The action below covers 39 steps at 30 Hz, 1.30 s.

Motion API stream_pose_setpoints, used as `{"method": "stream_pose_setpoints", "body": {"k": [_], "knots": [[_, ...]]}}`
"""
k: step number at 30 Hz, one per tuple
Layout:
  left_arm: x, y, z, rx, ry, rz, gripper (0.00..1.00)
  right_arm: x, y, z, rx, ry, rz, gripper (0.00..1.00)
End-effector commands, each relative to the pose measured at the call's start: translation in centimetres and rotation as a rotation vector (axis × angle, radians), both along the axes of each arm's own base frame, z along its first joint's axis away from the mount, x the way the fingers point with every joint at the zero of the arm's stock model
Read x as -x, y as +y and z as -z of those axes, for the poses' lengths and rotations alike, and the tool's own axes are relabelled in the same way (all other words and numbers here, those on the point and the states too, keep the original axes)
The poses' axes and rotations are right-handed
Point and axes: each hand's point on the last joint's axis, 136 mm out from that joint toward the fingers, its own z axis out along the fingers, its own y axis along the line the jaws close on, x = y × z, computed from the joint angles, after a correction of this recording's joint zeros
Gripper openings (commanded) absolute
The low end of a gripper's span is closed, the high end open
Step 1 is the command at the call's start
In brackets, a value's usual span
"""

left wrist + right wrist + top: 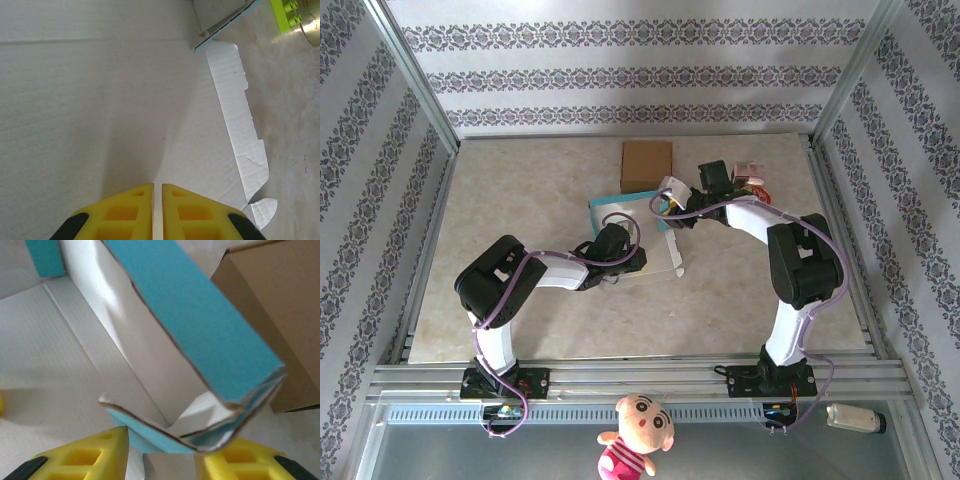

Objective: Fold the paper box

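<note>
The paper box, teal outside and white inside, lies partly unfolded at the table's centre. My left gripper is shut and its yellow fingertips press down on the box's white inner panel; from the left wrist the jaws show a hair-thin gap. A notched side flap lies flat to the right of it. At the box's far edge my right gripper is part open at raised flaps. From the right wrist the yellow fingers are apart around a folded teal corner, below a standing teal wall.
A brown cardboard box stands just behind the paper box, close to the right gripper. A pink object lies at the back right. A lime-green block sits beyond the panel's corner. Metal rails border the table.
</note>
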Motion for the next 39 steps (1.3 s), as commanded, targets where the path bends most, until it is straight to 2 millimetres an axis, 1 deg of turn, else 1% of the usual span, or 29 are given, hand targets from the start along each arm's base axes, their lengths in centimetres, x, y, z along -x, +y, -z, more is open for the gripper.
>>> {"method": "stream_pose_setpoints", "body": {"k": [1, 6, 10, 14, 17, 18, 20, 23, 26, 27, 29, 30, 31, 32, 33, 35, 37, 38, 39], "knots": [[-0.5, 0.0, -1.0, 0.016, -0.041, 0.003, 0.12, -0.7, 0.2, 0.9, 0.055, 0.021, 0.07, 0.37], [-0.5, 0.1, -1.1, 0.017, -0.046, -0.001, 0.12, -0.9, 0.3, 1.2, 0.108, 0.0, 0.116, 0.27], [-0.5, 0.0, -1.2, 0.026, -0.047, 0.002, 0.12, -0.9, 0.5, 1.4, 0.139, -0.016, 0.122, 0.22], [-0.4, 0.2, -1.2, 0.026, -0.049, -0.001, 0.12, -1.0, 0.8, 0.8, 0.143, -0.02, 0.129, 0.25], [-0.4, 0.1, -1.3, 0.027, -0.052, -0.001, 0.12, -1.4, 1.0, 0.1, 0.131, -0.029, 0.144, 0.33], [-0.4, 0.1, -1.3, 0.027, -0.052, 0.0, 0.12, -1.7, 1.1, -0.1, 0.127, -0.03, 0.151, 0.34], [-0.4, 0.1, -1.4, 0.031, -0.054, 0.002, 0.12, -2.0, 1.3, -0.3, 0.123, -0.028, 0.153, 0.34], [-0.3, 0.1, -1.4, 0.033, -0.054, 0.002, 0.12, -2.6, 1.4, -0.2, 0.13, -0.021, 0.169, 0.28], [-0.3, 0.3, -1.5, 0.029, -0.057, -0.003, 0.12, -2.8, 1.7, -0.3, 0.137, -0.021, 0.177, 0.2], [-0.3, 0.3, -1.6, 0.029, -0.06, -0.004, 0.12, -2.8, 1.7, -0.2, 0.142, -0.022, 0.179, 0.15], [-0.3, 0.3, -1.7, 0.03, -0.064, -0.005, 0.12, -2.9, 1.8, 0.0, 0.155, -0.025, 0.184, 0.09], [-0.3, 0.3, -1.9, 0.033, -0.067, -0.004, 0.13, -2.9, 1.9, 0.0, 0.16, -0.025, 0.188, 0.03], [-0.3, 0.3, -2.1, 0.037, -0.07, -0.004, 0.13, -2.9, 2.0, 0.0, 0.164, -0.026, 0.194, 0.0], [-0.3, 0.4, -2.4, 0.04, -0.077, -0.006, 0.13, -2.9, 2.0, 0.0, 0.167, -0.027, 0.205, 0.0], [-0.3, 0.4, -2.8, 0.046, -0.088, -0.008, 0.16, -2.7, 2.0, -0.1, 0.168, -0.025, 0.221, 0.0], [-0.3, 0.8, -4.0, 0.048, -0.114, -0.02, 0.25, -2.4, 2.1, -0.5, 0.151, -0.022, 0.245, 0.0], [-0.1, 1.4, -5.8, 0.045, -0.152, -0.029, 0.38, -1.7, 2.2, -0.8, 0.132, -0.017, 0.258, 0.0], [0.0, 1.8, -6.9, 0.041, -0.172, -0.036, 0.41, -1.3, 2.3, -0.8, 0.134, -0.02, 0.259, 0.0], [0.2, 2.4, -8.1, 0.035, -0.196, -0.045, 0.41, -1.0, 2.4, -0.8, 0.133, -0.024, 0.254, 0.0]]}}
